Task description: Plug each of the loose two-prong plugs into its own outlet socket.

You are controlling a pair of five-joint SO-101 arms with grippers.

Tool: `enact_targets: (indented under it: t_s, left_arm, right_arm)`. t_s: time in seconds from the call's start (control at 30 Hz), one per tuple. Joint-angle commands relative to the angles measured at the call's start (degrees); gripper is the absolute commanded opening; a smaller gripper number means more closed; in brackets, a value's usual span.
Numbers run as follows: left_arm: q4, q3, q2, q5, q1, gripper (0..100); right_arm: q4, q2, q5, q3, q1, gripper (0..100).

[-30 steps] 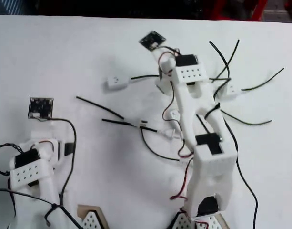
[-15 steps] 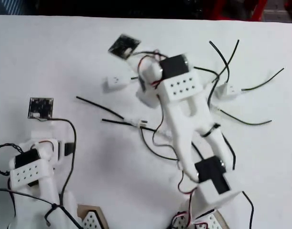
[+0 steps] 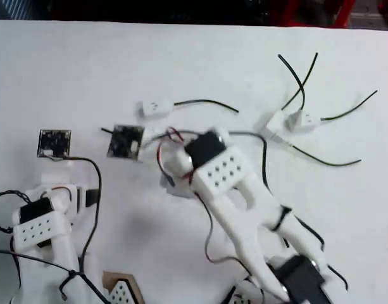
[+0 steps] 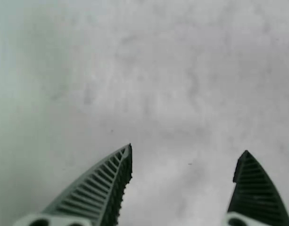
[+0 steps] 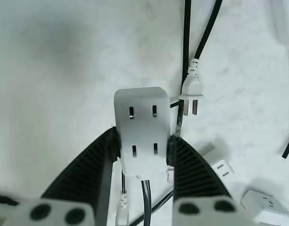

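- Right gripper (image 5: 144,137): black ribbed jaws clenched on the two flat sides of a white plastic outlet block with four slots (image 5: 142,110), slotted face up toward the wrist camera, its black cord trailing back between the jaws
- Right arm (image 3: 225,177) reaches to just left of centre in the high view, low over the white table (image 3: 67,69); I place the held block under its wrist there
- White two-prong plug on a black cord (image 5: 191,89) lies flat just beside the block, apart from it, prongs not lined up with any slot
- Left gripper (image 4: 182,188): jaws spread, nothing between them, bare table beneath; left arm (image 3: 45,234) at lower left of the high view
- Handling, my estimate: the block is light, rigid and smooth-sided, so it may slip or twist under insertion force; I would keep the side grip low and the face clear
- The plug is small and light, with thin prongs that could bend; I would take it by the moulded body behind the prongs, never by the springy cord
- Spare white outlet on a black lead (image 3: 154,107) sits at upper left of centre
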Motion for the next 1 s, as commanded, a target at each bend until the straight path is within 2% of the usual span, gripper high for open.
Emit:
enact_targets:
  t_s: [0.0, 0.13, 0.4, 0.53, 0.7, 0.8, 0.97]
  left_arm:
    - [-1.1, 0.0, -1.5, 0.7, 0.1, 34]
    - [-1.1, 0.0, -1.5, 0.7, 0.1, 34]
    - [-1.1, 0.0, -1.5, 0.7, 0.1, 34]
    - [-1.1, 0.0, -1.5, 0.7, 0.1, 34]
    - [-1.1, 0.0, -1.5, 0.7, 0.1, 34]
    - [-1.1, 0.0, -1.5, 0.7, 0.1, 34]
    - [-1.1, 0.0, -1.5, 0.7, 0.1, 34]
  right_arm:
    - [-9.0, -5.7, -0.2, 8.4, -0.4, 7.1]
    - [-8.6, -5.9, -7.1, 9.8, -0.3, 19.3]
    - [-8.4, -5.8, -8.4, 6.2, -0.2, 18.1]
    - [-12.6, -3.4, -8.4, 6.2, 0.5, 18.1]
    - [-18.1, 7.8, -8.8, 3.8, 2.8, 18.1]
    - [-17.7, 15.5, -11.3, -2.5, 3.7, 18.1]
    - [-17.6, 26.4, -11.1, -11.8, 5.5, 18.1]
